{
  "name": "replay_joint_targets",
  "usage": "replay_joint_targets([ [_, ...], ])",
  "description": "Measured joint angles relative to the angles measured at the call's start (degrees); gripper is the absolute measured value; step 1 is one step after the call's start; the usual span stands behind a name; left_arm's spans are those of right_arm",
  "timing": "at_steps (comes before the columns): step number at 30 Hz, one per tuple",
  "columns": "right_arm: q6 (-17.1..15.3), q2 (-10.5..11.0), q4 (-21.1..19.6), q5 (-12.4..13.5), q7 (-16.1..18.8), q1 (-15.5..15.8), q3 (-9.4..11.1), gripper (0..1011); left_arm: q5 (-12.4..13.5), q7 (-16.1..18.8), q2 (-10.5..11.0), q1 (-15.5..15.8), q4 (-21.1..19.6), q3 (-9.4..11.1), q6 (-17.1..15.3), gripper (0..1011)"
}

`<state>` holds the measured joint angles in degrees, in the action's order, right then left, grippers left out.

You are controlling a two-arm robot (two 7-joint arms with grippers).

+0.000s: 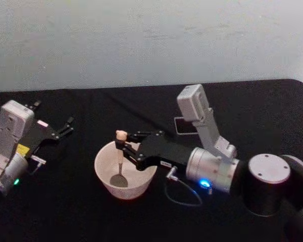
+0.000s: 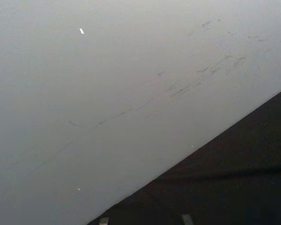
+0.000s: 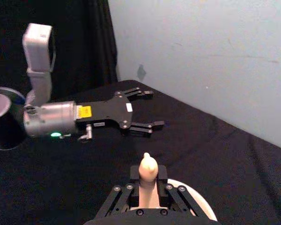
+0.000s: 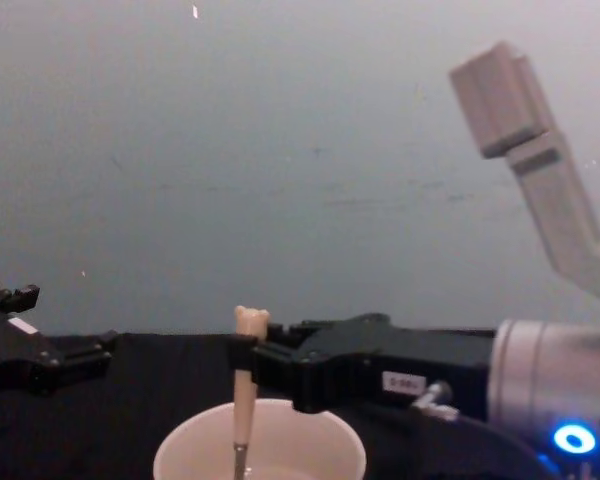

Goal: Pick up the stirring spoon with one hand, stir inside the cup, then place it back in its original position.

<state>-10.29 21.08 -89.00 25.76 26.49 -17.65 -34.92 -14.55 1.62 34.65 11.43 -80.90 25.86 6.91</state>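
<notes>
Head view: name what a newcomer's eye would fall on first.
The right end effector, reaching in from the right, is clamped on the stirring spoon. The spoon stands upright with its metal bowl down inside the cream cup near the middle of the black table. The left end effector rests open and idle at the far left.

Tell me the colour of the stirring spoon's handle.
The stirring spoon has a pale peach handle, clearest in the chest view.
</notes>
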Motion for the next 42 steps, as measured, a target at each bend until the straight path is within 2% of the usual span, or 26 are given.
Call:
replay_joint_targets([
  [7,0.81,-3.50,4.97,-2.27,-1.54,-2.48,-0.37,215,0.00,0.00,0.00,0.00,0.00,0.00,0.00,1001],
  [8,0.81,-3.50,4.97,-2.27,-1.54,-2.48,-0.37,215,0.00,0.00,0.00,0.00,0.00,0.00,0.00,1001],
  [12,0.81,-5.17,7.41,-2.91,-2.51,-3.72,0.51,215,0.00,0.00,0.00,0.00,0.00,0.00,0.00,1001],
  [19,0.72,-5.98,8.96,-3.16,-3.61,-4.48,2.70,215,0.00,0.00,0.00,0.00,0.00,0.00,0.00,1002],
  [26,0.39,-4.60,7.23,-3.14,-3.42,-3.51,4.35,215,0.00,0.00,0.00,0.00,0.00,0.00,0.00,1001],
  [33,-0.94,-1.30,2.45,-1.69,-1.65,-0.73,5.56,215,0.00,0.00,0.00,0.00,0.00,0.00,0.00,1001],
  [42,-1.87,2.14,-2.82,0.94,0.80,2.29,5.38,215,0.00,0.00,0.00,0.00,0.00,0.00,0.00,1001],
])
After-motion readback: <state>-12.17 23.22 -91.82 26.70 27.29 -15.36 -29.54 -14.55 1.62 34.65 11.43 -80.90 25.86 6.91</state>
